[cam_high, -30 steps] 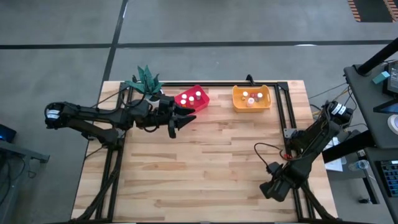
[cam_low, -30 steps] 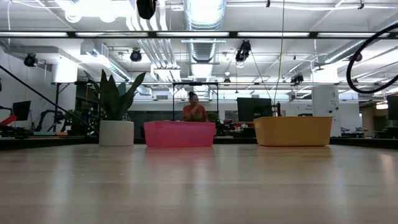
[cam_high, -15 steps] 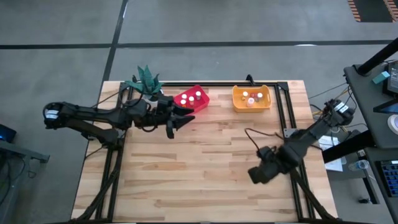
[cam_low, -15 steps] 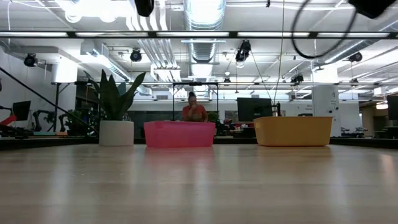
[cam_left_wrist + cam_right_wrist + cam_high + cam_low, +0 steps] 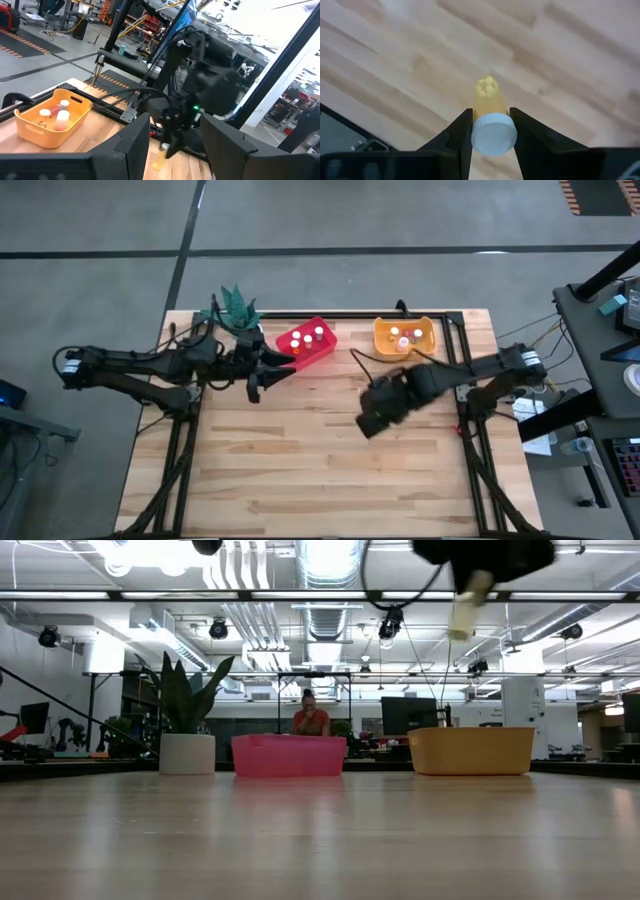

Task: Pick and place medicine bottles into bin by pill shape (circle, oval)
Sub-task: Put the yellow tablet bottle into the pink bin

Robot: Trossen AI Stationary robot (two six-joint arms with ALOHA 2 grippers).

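Your right gripper hangs above the middle of the desk, its dark fingers clamped on one bottle just below the round white cap, short of the bins. The bottle is a small clear yellowish cylinder; through its far end you can see a cluster of pale pills, which look round rather than long, though that is only a judgement from the right wrist view. In the low view the same bottle dangles high over the desk, nearer the orange bin than the red bin. Most of the sorting appears done: from above, no loose bottle shows on the bare wood, the red bin holds about four white-capped bottles and the orange bin about three. What is left, as far as you can judge, is to carry this one to the bin that fits its pill shape and let go. Your left gripper waits beside the red bin, its fingers part open. Both bins are smooth moulded plastic tubs with handle cut-outs; the desk is pale planked wood with a dull sheen, and a stiff-leaved plant in a white pot stands at its far left corner.
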